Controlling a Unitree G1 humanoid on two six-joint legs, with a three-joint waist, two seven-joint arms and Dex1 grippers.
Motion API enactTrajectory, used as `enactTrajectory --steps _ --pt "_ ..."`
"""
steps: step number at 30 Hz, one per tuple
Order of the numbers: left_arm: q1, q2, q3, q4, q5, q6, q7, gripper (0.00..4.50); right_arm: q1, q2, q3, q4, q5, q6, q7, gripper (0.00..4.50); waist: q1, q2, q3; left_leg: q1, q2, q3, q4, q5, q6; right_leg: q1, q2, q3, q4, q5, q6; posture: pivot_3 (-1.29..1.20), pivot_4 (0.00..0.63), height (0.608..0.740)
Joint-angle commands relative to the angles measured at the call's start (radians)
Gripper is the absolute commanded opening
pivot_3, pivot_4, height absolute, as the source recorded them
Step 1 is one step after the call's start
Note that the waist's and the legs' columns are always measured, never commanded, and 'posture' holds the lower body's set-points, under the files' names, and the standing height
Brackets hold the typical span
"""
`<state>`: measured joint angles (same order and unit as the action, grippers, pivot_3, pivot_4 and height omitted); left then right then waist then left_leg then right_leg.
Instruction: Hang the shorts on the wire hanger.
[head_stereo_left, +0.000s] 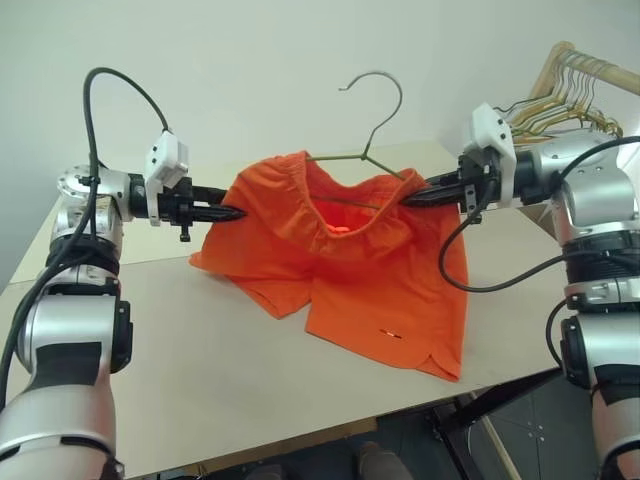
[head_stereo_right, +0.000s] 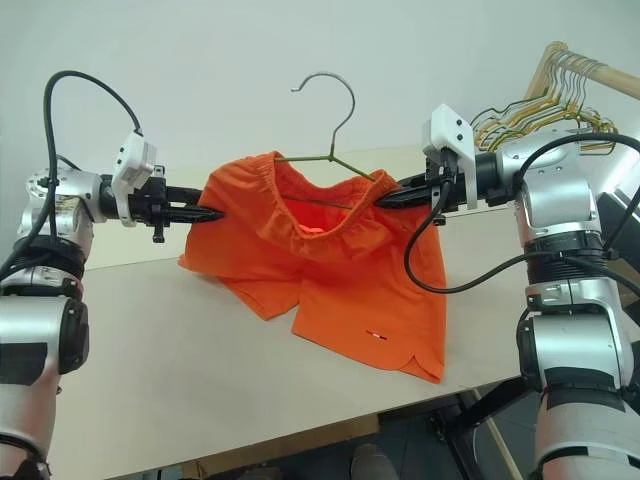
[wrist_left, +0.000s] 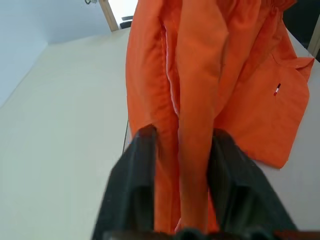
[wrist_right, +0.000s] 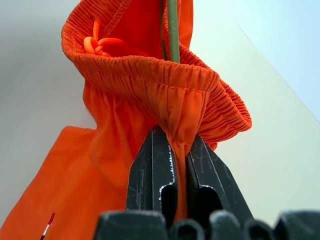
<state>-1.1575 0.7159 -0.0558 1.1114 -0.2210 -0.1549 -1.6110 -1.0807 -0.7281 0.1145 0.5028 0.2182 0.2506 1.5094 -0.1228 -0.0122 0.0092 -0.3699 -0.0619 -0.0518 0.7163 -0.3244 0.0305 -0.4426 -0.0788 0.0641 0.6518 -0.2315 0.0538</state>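
pale table (head_stereo_left: 200, 380); bunch of hangers (head_stereo_left: 575, 95) (yellow, green) on wooden rail

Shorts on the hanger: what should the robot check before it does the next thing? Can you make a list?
1. Right gripper pinching the shorts at the waistband: ok.
2. Left gripper gripping the shorts: not ok, fingers stand apart with cloth between them.
3. Wire hanger inside the waistband: ok, wire runs into the opening.
4. Both hanger ends inside the cloth: cannot tell, hidden.
5. Shorts lifted off the table: not ok, the legs lie on it.
6. Hook free to grab: ok, it stands above the shorts.
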Motion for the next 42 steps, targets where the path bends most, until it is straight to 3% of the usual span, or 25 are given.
enactTrajectory --steps 1,6,7,10,14,20,23,29,35,42 --pt "-0.006 0.051 -0.014 -0.034 -0.032 -0.017 -0.003 2.75 -0.008 -0.014 -0.021 -0.017 0.005 -0.009 -0.001 0.00 -0.003 0.000 0.000 0.000 0.000 0.000 0.000 0.000 0.000 0.000 0.000 0.000 0.000 0.000 0.000 -0.07 0.000 0.740" --pt "0.002 0.150 -0.066 -0.118 -0.165 0.039 -0.003 4.32 0.002 -0.013 -0.018 -0.018 0.001 -0.014 -0.003 0.00 -0.007 0.000 0.000 0.000 0.000 0.000 0.000 0.000 0.000 -0.002 0.000 0.001 0.004 0.000 0.000 -0.07 0.000 0.740" --pt "0.001 0.158 -0.068 -0.143 -0.201 0.063 -0.003 4.47 0.005 -0.011 -0.015 -0.022 0.000 -0.016 -0.003 0.00 -0.007 0.000 0.000 0.000 0.000 0.000 0.000 0.000 0.000 -0.003 0.000 0.001 0.004 0.000 0.000 -0.07 0.000 0.740" --pt "-0.006 0.153 -0.084 -0.196 -0.279 0.119 -0.003 4.47 0.011 -0.001 -0.007 -0.040 -0.001 -0.021 0.005 0.00 0.001 0.000 0.000 0.000 0.000 0.000 0.000 0.000 0.000 -0.002 -0.001 0.001 0.005 0.000 0.000 -0.06 0.000 0.740" --pt "-0.036 0.099 -0.118 -0.218 -0.273 0.106 -0.003 4.47 0.012 0.019 0.006 -0.062 -0.001 -0.016 0.001 0.00 0.006 0.000 0.000 0.000 -0.001 -0.001 0.002 0.000 0.000 -0.001 -0.001 0.000 0.005 0.000 0.000 -0.06 0.000 0.740" --pt "-0.053 0.060 -0.052 -0.239 -0.336 0.139 -0.003 4.47 0.000 0.028 0.002 -0.053 -0.022 0.060 -0.087 0.00 -0.009 0.000 0.000 -0.001 0.000 -0.001 0.002 0.000 0.000 -0.004 0.000 0.001 0.005 0.000 0.000 -0.08 0.000 0.740" --pt "-0.005 0.052 0.028 -0.291 -0.347 0.150 -0.001 4.47 -0.019 0.018 -0.038 -0.041 -0.034 0.216 -0.235 0.00 -0.018 0.000 0.000 -0.002 0.000 -0.001 0.002 0.000 0.000 -0.005 0.000 0.002 0.006 0.000 0.000 -0.09 0.000 0.740" --pt "0.184 0.039 0.139 -0.492 -0.376 0.223 0.033 4.47 0.101 -0.051 -0.123 -0.275 -0.025 0.505 -0.449 0.00 -0.025 0.002 -0.001 -0.002 0.000 -0.001 0.000 0.001 -0.001 -0.006 -0.006 0.002 0.006 0.000 0.000 -0.11 0.000 0.740" --pt "0.319 -0.014 0.200 -0.675 -0.414 0.297 0.106 4.47 0.192 -0.093 -0.242 -0.474 -0.030 0.865 -0.683 0.00 -0.027 0.002 -0.001 -0.004 -0.001 -0.001 0.003 0.000 0.000 -0.006 -0.008 0.002 0.006 0.000 0.000 -0.15 0.000 0.740" --pt "0.368 -0.059 0.229 -0.775 -0.425 0.335 0.174 4.47 0.328 -0.143 -0.312 -0.633 -0.042 1.160 -0.843 0.00 -0.032 0.003 -0.002 -0.004 -0.001 -0.001 0.002 0.000 0.000 -0.005 -0.009 0.002 0.005 0.000 0.000 -0.19 0.000 0.740"
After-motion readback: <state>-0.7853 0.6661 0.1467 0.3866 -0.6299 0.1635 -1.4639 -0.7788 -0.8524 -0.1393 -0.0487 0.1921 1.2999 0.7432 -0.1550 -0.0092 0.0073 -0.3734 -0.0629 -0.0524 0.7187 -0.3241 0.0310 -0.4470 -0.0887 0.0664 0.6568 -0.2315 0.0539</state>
